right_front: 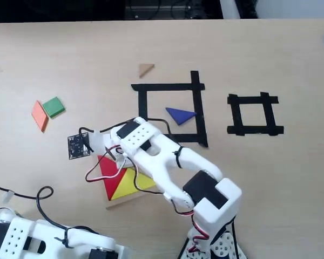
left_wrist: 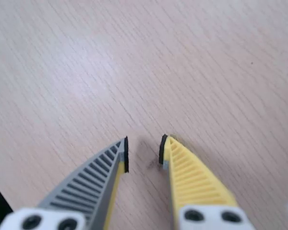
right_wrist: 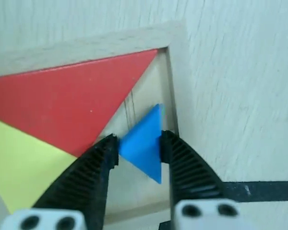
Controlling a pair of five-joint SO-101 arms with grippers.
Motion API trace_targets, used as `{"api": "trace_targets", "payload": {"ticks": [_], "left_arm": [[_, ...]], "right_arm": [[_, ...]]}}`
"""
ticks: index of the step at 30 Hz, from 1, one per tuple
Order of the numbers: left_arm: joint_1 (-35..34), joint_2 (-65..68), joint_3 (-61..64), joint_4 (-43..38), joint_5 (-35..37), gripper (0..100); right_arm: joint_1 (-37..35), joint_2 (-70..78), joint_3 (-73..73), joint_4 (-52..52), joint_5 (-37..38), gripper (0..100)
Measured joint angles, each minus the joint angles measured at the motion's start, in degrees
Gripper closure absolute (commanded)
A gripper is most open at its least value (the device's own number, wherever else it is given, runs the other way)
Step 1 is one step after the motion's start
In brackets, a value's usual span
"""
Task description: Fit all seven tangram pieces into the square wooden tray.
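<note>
Right end effector (right_wrist: pixel 138 143): closed on the light-blue triangle (right_wrist: pixel 145 129), one finger on each side of it. One corner of the piece points toward the tray corner.
Left end effector (left_wrist: pixel 144 152): open with nothing between the fingers, over bare tabletop (left_wrist: pixel 182 57).
Wooden tray (right_wrist: pixel 86 45): the red triangle (right_wrist: pixel 72 100) and yellow triangle (right_wrist: pixel 19 163) lie flat inside, edge to edge. The free floor seen in the right wrist view is narrow between the red piece's slanted edge and the rim at the corner, then widens into a broad open area.
Held piece: over that free floor, just beside the red edge. Cannot tell whether it touches the tray floor.
Pieces outside: the dark-blue triangle (right_front: pixel 181 115) sits inside a black tape square (right_front: pixel 146 108), with the tan triangle (right_front: pixel 146 69) just beyond it. The orange parallelogram (right_front: pixel 39 115) and green square (right_front: pixel 54 107) lie side by side. All are well apart from the tray.
Risk, ride-up: the free floor has ample room around the piece. If the piece is let go far off, a corner could land on the red triangle or on the rim and sit tilted.
Risk, knock: the finger next to the red edge has little room. Opening or pressing down could push the red and yellow pieces out of line.
Risk, tray slip: nothing visibly holds the tray, so sideways force against the rim may slide it.
Risk, orientation: if the piece is seated in the wrong rotation, the corner may block later pieces.
</note>
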Motion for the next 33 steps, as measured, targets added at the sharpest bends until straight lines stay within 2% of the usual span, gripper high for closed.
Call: {"api": "trace_targets", "payload": {"ticks": [5,8,12,15,18,22,24,29,33], "left_arm": [[0.00,0.00,0.00,0.00,0.00,86],[2.55,0.00,-0.97,0.00,0.26,86],[5.54,0.00,-5.10,0.53,4.66,86],[9.14,0.00,-9.76,3.96,8.44,86],[18.46,0.00,-15.74,7.12,14.86,86],[35.96,0.00,-21.63,11.25,23.82,86],[44.22,0.00,-23.03,12.48,26.99,86],[60.04,0.00,-24.53,12.75,29.01,86],[73.85,0.00,-26.02,12.57,29.01,86]], "right_arm": [[-1.49,-1.85,0.00,0.00,0.00,83.2],[-1.67,-4.75,0.00,0.88,0.00,83.2],[-3.52,-6.68,-0.62,2.73,-1.49,83.2],[-3.60,-8.18,-1.05,5.19,-3.87,83.2],[-2.99,-12.40,-4.22,8.44,-8.18,84.5],[1.32,-21.01,-7.91,14.24,-15.82,99.4],[3.96,-25.05,-8.44,16.70,-20.04,96.8],[13.36,-31.82,-8.44,22.86,-27.69,98.8],[24.18,-35.43,-4.48,22.51,-32.70,98.8]]}}
